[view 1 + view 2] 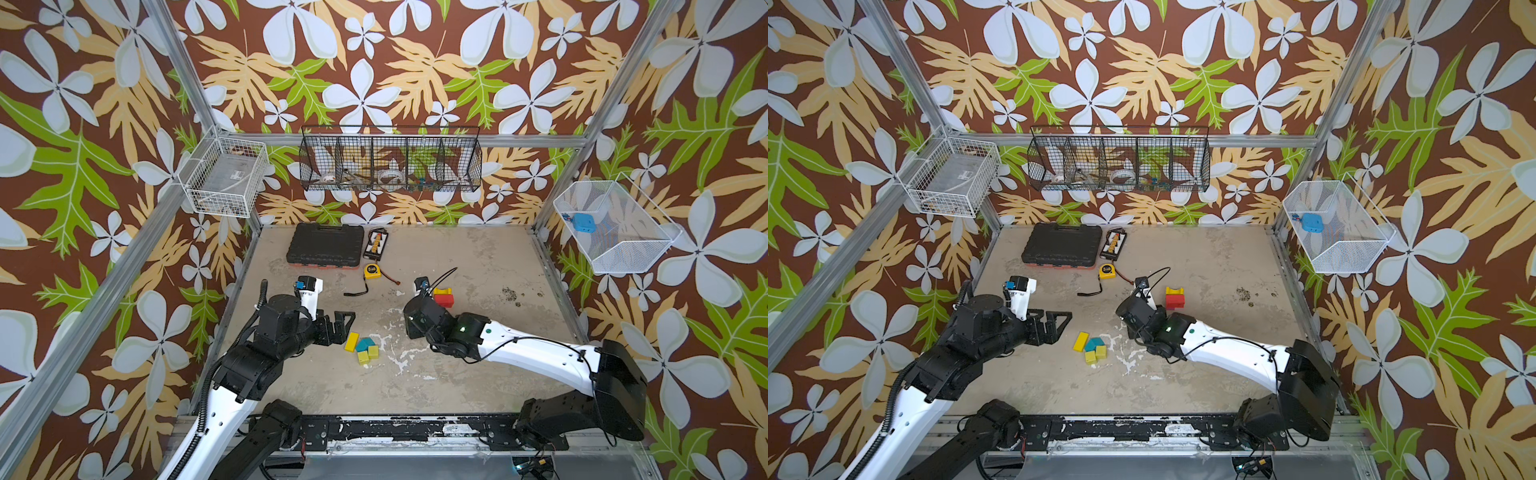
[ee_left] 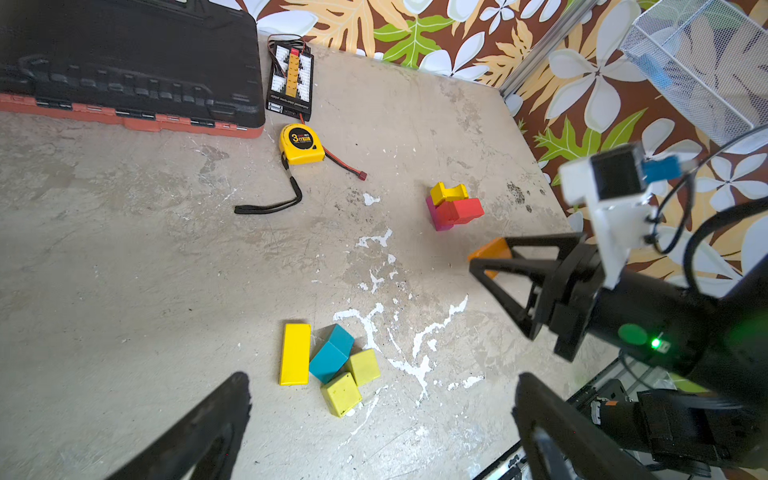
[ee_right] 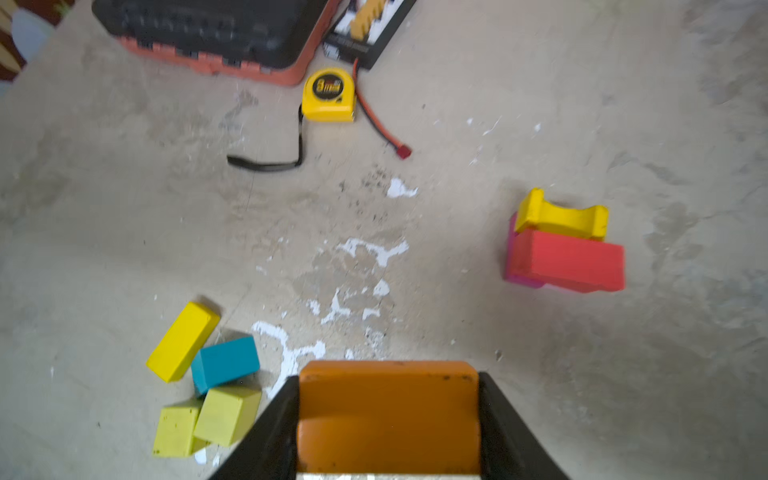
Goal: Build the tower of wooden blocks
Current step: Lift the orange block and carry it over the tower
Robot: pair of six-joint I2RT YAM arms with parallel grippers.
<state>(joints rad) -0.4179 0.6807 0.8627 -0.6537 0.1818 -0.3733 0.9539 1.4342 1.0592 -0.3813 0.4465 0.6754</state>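
While your right gripper [image 3: 388,376] is clamped on an orange block [image 3: 388,419] held well short of the tower [image 2: 453,208], that stack is only two layers high: a magenta base [image 3: 523,282], with a red brick [image 3: 569,259] and a yellow arch [image 3: 561,218] side by side on top. Your left gripper [image 1: 341,327] hangs wide open and empty beside the loose pile, where a yellow brick [image 2: 295,353], a teal block [image 2: 330,357] and two lime cubes [image 2: 365,366] lie touching on the table [image 2: 124,270]. I'd judge you under halfway.

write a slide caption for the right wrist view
The right fingers hold an orange block, the red-and-yellow tower ahead, four loose blocks to one side.
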